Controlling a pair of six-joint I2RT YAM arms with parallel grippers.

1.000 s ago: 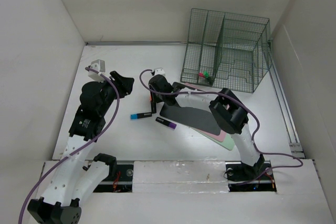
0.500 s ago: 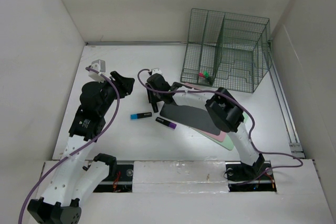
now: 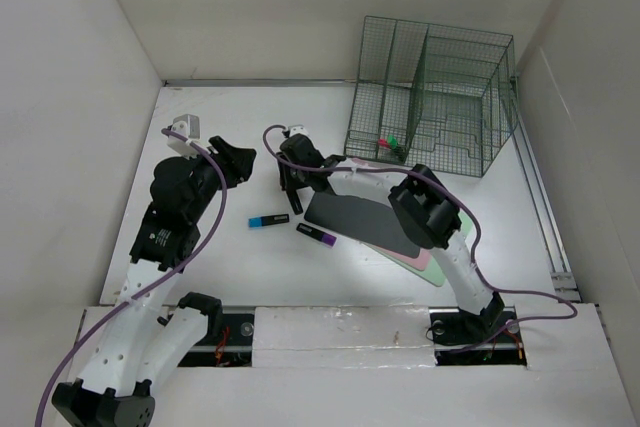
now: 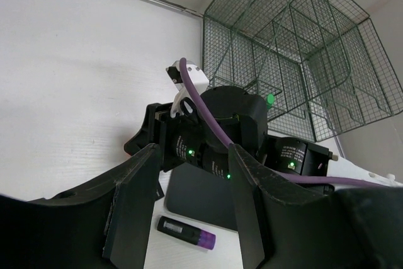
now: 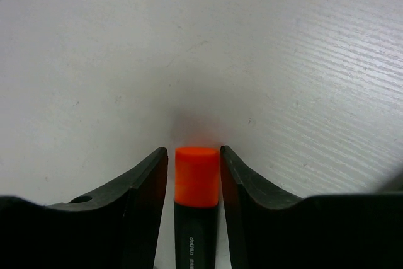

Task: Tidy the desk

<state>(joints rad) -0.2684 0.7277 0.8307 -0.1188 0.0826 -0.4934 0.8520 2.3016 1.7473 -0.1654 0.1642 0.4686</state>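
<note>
The white desk (image 3: 225, 267) holds loose stationery. My right gripper (image 3: 290, 185) reaches left over the desk, and its wrist view (image 5: 193, 150) shows the fingers part open on either side of a black marker with an orange cap (image 5: 196, 177), whose cap tip is at the desk surface. My left gripper (image 3: 237, 160) hangs open and empty just left of it. Through its jaws (image 4: 194, 149) I see the right wrist, a purple-capped marker (image 4: 186, 231) and a dark notebook (image 4: 201, 196).
A blue-capped marker (image 3: 267, 220) and the purple-capped one (image 3: 316, 234) lie left of the dark notebook (image 3: 360, 224), which rests on pink and green sheets (image 3: 425, 265). A dark green wire rack (image 3: 430, 92) at the back right holds pink and green markers (image 3: 390, 143).
My right gripper has shifted a little left and toward the back, turning over the orange-capped marker. The left arm has stayed still.
</note>
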